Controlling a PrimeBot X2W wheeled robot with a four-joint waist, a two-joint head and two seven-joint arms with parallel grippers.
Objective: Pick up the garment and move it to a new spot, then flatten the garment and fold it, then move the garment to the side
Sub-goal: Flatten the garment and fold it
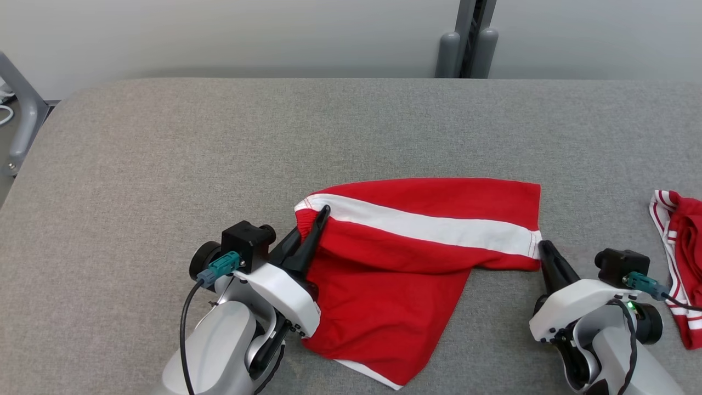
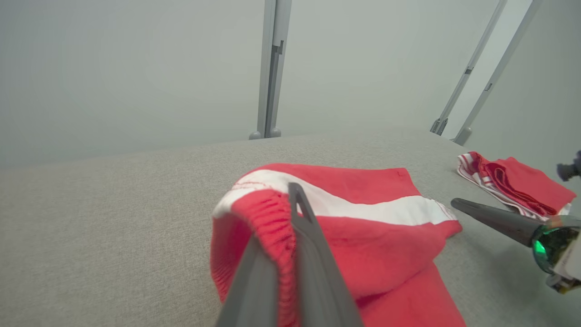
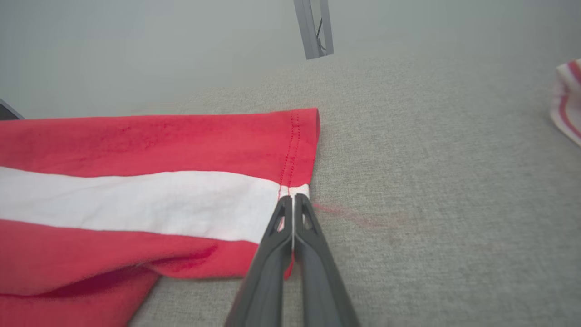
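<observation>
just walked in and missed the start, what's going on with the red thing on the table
The robot holds a pair of red shorts lying on the grey table with both grippers. The left gripper is shut on the elastic waistband, and the right gripper is shut on the leg hem at the white stripe. The cloth is rumpled, not yet flat. A second red and white garment lies apart at the robot's right.
</observation>
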